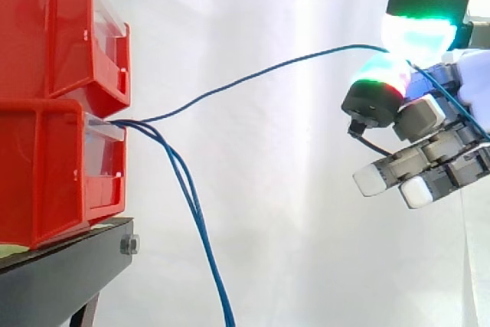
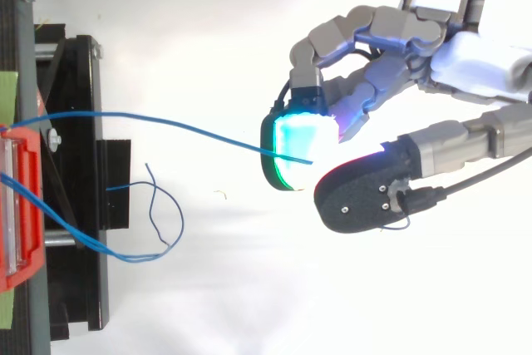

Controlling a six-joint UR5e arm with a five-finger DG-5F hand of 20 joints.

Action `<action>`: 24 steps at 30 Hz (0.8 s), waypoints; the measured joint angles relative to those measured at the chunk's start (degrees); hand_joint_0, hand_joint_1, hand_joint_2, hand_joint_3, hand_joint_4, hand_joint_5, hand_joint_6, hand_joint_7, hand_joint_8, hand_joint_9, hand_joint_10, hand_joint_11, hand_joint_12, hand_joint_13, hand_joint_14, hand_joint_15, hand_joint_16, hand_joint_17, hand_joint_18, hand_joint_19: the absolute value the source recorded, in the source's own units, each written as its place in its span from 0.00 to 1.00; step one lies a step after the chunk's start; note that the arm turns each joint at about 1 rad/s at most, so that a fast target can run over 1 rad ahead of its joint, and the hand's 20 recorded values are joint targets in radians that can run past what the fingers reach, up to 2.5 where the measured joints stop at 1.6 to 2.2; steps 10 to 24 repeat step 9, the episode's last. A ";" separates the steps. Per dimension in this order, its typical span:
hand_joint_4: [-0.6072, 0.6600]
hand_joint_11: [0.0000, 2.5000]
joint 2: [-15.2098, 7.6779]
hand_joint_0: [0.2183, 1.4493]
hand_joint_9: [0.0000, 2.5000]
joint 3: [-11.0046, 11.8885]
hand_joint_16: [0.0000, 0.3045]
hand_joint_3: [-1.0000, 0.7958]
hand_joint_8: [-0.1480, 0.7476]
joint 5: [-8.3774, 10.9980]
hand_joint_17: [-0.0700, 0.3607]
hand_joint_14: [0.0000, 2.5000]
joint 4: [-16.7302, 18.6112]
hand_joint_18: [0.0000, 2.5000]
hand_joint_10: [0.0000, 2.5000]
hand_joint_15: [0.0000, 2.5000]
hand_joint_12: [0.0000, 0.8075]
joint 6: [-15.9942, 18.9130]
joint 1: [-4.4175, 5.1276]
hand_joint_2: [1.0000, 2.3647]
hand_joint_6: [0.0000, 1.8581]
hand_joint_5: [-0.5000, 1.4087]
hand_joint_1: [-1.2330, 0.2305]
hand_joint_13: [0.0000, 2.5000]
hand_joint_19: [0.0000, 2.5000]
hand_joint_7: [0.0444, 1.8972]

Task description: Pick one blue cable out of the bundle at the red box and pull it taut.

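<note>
- Two red bins are stacked on the black stand [image 1: 65,269] at the left of the side view: the upper red bin [image 1: 53,28] sits on the lower red bin [image 1: 46,174]
- Each bin has a clear plate across its front; what lies inside either bin cannot be seen from these angles
- The bundle comes out at the top front edge of the lower bin, just under the upper one
- One blue cable [image 1: 253,78] leaves that spot and rises rightward in a shallow curve, not quite straight, to the hand [image 1: 432,151] near the right edge, well apart from the bins
- The fingers [image 1: 417,36] are clamped on this cable: a pad glowing cyan and green presses from above against a pad glowing red and green beneath, with the cable between them
- The remaining fingers are curled loosely below the pinch, their white pads holding nothing
- A short blue stretch carries on past the pinch, down across the hand
- The loose blue cables [image 1: 195,204] of the bundle droop from the same edge and hang down before the white curtain [image 1: 291,235]
- From above, the held cable crosses the stand to the glowing pad, and the loose ones loop beside the stand
</note>
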 measured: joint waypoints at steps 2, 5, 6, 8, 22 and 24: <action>0.40 0.38 0.00 0.33 0.38 0.00 0.20 0.58 0.57 0.00 0.47 0.00 -0.01 0.24 0.01 0.12 0.49 0.00 0.00 0.01 0.48 0.19 0.28 0.21 0.15 0.62; 0.40 0.38 0.00 0.33 0.38 0.00 0.19 0.58 0.57 0.00 0.47 0.00 -0.01 0.23 0.01 0.12 0.49 0.00 0.00 0.01 0.48 0.19 0.28 0.21 0.15 0.62; 0.40 0.37 0.00 0.33 0.38 0.00 0.19 0.58 0.57 0.00 0.47 0.00 0.00 0.23 0.00 0.12 0.49 0.00 0.00 0.01 0.48 0.19 0.28 0.21 0.15 0.62; 0.40 0.38 0.00 0.33 0.38 -0.01 0.19 0.58 0.57 0.00 0.47 0.00 0.00 0.23 0.01 0.12 0.49 0.00 0.00 0.01 0.48 0.19 0.28 0.21 0.15 0.62; 0.40 0.38 0.00 0.33 0.38 0.00 0.20 0.58 0.57 0.00 0.47 0.00 0.01 0.23 0.01 0.12 0.49 0.00 0.00 0.01 0.48 0.19 0.28 0.21 0.15 0.62; 0.40 0.38 0.00 0.33 0.38 0.00 0.20 0.58 0.57 0.00 0.47 0.00 0.01 0.23 0.01 0.12 0.49 0.00 0.00 0.01 0.48 0.19 0.28 0.21 0.15 0.62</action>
